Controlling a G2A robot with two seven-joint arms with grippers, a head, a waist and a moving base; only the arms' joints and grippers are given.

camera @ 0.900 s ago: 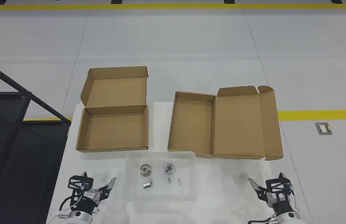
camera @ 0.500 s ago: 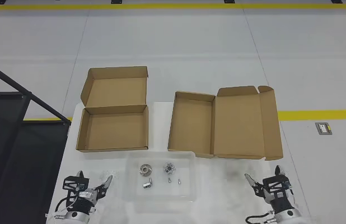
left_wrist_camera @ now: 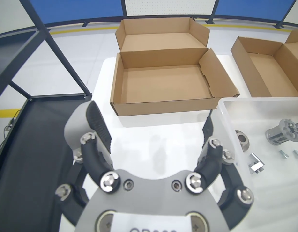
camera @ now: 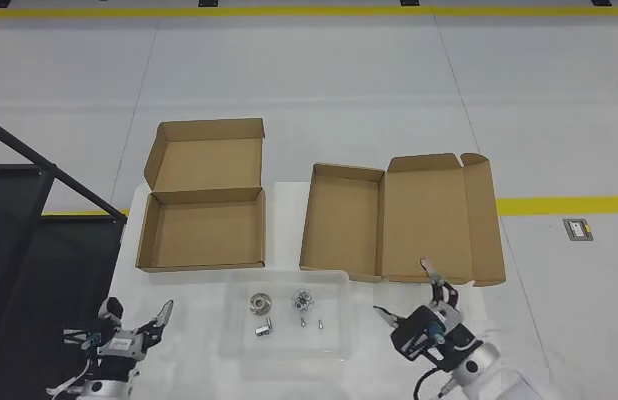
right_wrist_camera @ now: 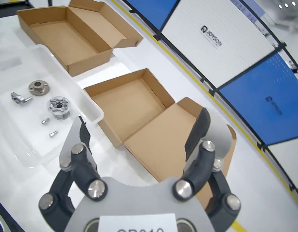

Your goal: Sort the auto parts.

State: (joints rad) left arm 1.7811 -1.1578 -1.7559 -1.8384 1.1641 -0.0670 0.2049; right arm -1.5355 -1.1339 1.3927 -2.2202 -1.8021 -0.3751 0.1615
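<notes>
A clear plastic tray (camera: 234, 345) at the table's front holds a flanged hub (camera: 258, 300), a toothed hub (camera: 302, 299), a small bracket (camera: 262, 326) and two bolts (camera: 311, 323). My left gripper (camera: 139, 312) hangs open and empty near the front left corner, left of the tray (left_wrist_camera: 226, 112). The right gripper (camera: 401, 287) is open and empty too, just right of the tray and over the near edge of the right cardboard box (camera: 341, 220). In the right wrist view the toothed hub (right_wrist_camera: 59, 107) lies beyond the right gripper (right_wrist_camera: 141, 119), off to one side.
An open, empty cardboard box (camera: 204, 235) sits behind the tray on the left, lid flap folded back. The right box's lid (camera: 434, 220) lies flat to its right. A black metal rack (camera: 39, 250) stands against the table's left edge.
The right gripper has swung left from the front right corner to the tray's right side, turning as it went. The left gripper has drifted left toward the table's edge.
</notes>
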